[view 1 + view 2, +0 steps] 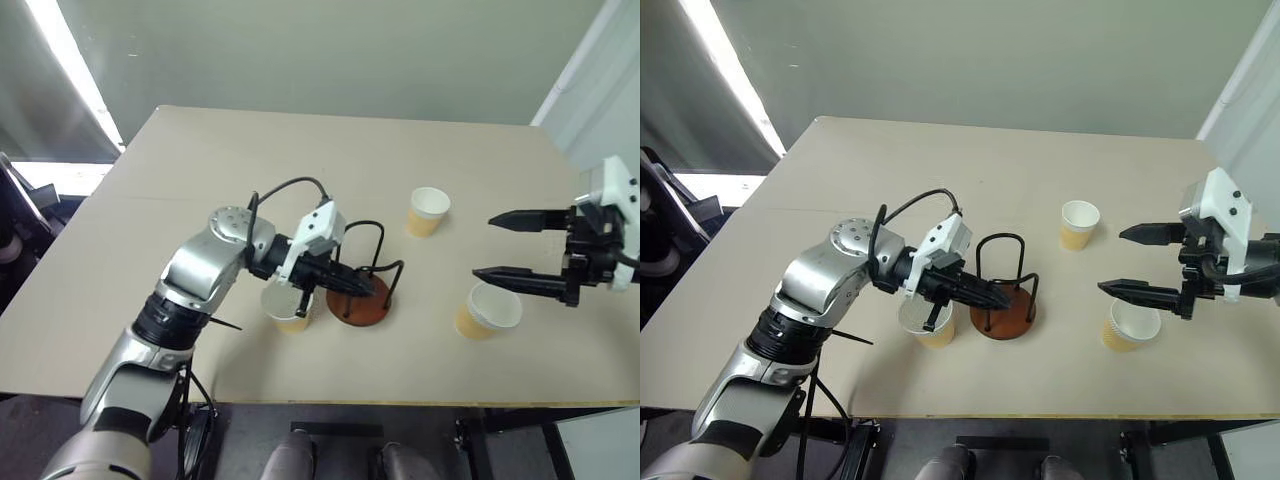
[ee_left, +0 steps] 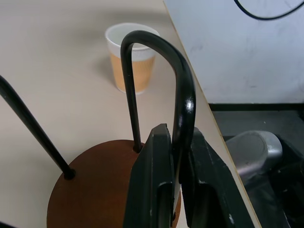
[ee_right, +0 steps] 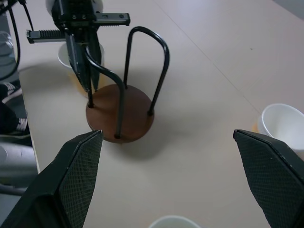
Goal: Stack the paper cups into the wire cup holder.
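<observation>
The wire cup holder (image 1: 358,305), a reddish-brown disc with black wire loops, stands near the table's front edge. My left gripper (image 1: 372,287) is shut on one of its wire loops (image 2: 183,90), seen close in the left wrist view. Three tan paper cups stand upright on the table. One cup (image 1: 290,308) is just left of the holder under my left wrist, one (image 1: 428,211) is farther back to the right, and one (image 1: 488,310) is at the front right. My right gripper (image 1: 483,246) hangs wide open above the table between those two right-hand cups, holding nothing.
The beige table (image 1: 200,180) ends close in front of the holder and the near cups. A black cable (image 1: 290,185) loops above my left wrist. A white wall panel (image 1: 590,90) stands past the table's far right corner.
</observation>
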